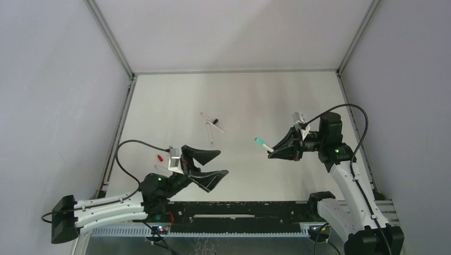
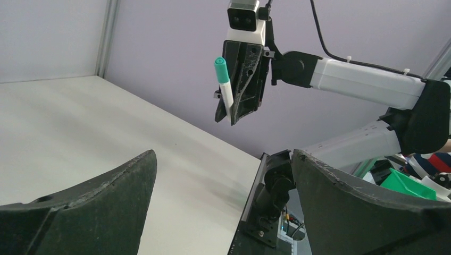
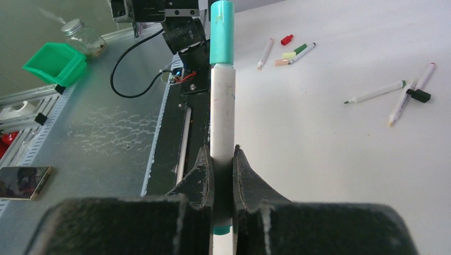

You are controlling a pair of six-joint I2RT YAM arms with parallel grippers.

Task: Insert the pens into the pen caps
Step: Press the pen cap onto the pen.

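Note:
My right gripper (image 3: 222, 154) is shut on a white pen (image 3: 222, 111) that wears a teal pen cap (image 3: 222, 32) on its far end. It holds the pen (image 1: 259, 141) off the table, pointing left towards the left arm. My left gripper (image 1: 222, 162) stands wide open and empty, facing the capped pen (image 2: 225, 90) with a gap between them. Three loose pens (image 3: 380, 91) and a black cap (image 3: 420, 95) lie mid-table. Another pen (image 3: 265, 53), a red cap (image 3: 287, 39) and a yellow-green cap (image 3: 290, 54) lie near the left arm.
Walls close the table on three sides (image 1: 234, 70). A black rail (image 1: 239, 210) runs along the near edge between the arm bases. Beyond the edge are a green bin (image 3: 53, 61) and a glass jar (image 3: 80, 34).

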